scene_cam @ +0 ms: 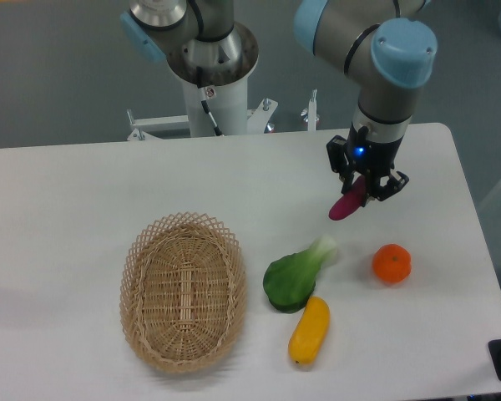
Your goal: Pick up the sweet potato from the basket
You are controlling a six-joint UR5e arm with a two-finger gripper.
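Observation:
My gripper (pixel 363 189) is shut on the magenta-purple sweet potato (pixel 347 205) and holds it tilted in the air above the table, to the right of centre. The tuber's lower end sticks out down and to the left of the fingers. The oval wicker basket (pixel 184 288) lies on the table at the lower left, well apart from the gripper, and nothing lies in it.
A green leafy vegetable (pixel 297 274) lies just right of the basket. A yellow oblong vegetable (pixel 310 331) lies below it. An orange round fruit (pixel 392 263) sits below the gripper, to the right. The arm's base stands at the table's back edge.

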